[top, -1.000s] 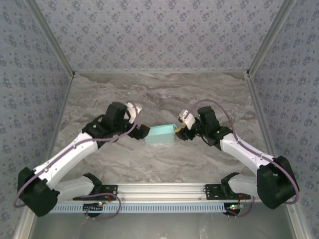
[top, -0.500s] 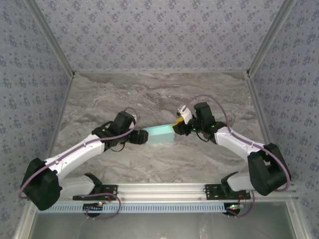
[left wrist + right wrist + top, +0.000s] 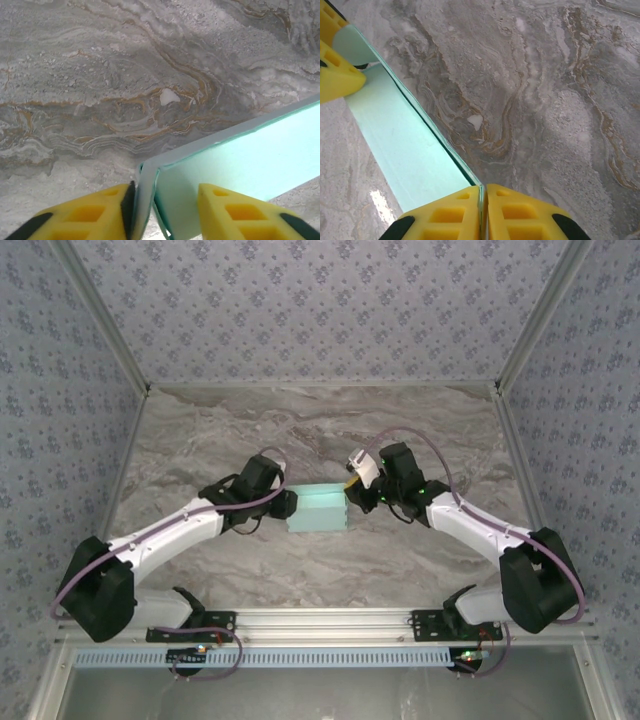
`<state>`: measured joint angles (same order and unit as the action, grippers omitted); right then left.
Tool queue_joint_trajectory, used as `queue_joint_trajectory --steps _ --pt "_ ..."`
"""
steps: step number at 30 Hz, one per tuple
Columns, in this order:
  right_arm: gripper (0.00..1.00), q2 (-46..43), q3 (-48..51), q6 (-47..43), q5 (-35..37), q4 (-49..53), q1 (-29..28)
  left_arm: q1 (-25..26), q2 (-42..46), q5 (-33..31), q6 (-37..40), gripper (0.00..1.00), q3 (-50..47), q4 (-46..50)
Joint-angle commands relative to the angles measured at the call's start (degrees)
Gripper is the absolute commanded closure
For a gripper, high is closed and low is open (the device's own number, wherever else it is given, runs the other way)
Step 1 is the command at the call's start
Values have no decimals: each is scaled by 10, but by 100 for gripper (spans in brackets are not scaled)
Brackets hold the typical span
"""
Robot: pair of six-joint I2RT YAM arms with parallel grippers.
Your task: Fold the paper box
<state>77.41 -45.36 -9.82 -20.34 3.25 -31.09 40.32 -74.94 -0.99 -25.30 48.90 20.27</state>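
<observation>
Top view: paper box (image 3: pixel 316 510) lies on the marble tabletop (image 3: pixel 300 430), 1 arm at each end of it.
Left wrist: left gripper (image 3: pixel 165 192) has its jaws astride the box's end; whether they clamp it cannot be told.
Right wrist: right gripper (image 3: pixel 483 191) is clenched on 1 thin wall (best to seat both grips squarely before creasing).

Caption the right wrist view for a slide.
Right gripper pinches one edge of the paper box over the marble table.

Soft, even overhead light; faint shadows on the desk (image 3: pixel 330 430). The paper box (image 3: pixel 316 511) looks slightly washed out from above, and a small glare patch marks the right wrist view.
</observation>
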Motion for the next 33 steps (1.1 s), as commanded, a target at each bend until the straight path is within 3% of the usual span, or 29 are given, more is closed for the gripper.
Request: queue_joint_trajectory --steps 1,6,10,23,33 --pt "88 3 -15 6 20 25 -10 7 -9 -12 -2 66 20 -4" --pt "88 -2 -14 24 59 31 -34 17 -15 -29 -4 72 29 0" --pt "88 -7 -19 61 143 39 -72 27 -20 -39 -19 81 29 -1" --pt "87 -46 -16 207 321 4 -144 46 10 -82 -39 86 5 -35" --pt "84 -20 -4 299 399 -34 -187 80 5 -141 -47 96 -40 -106"
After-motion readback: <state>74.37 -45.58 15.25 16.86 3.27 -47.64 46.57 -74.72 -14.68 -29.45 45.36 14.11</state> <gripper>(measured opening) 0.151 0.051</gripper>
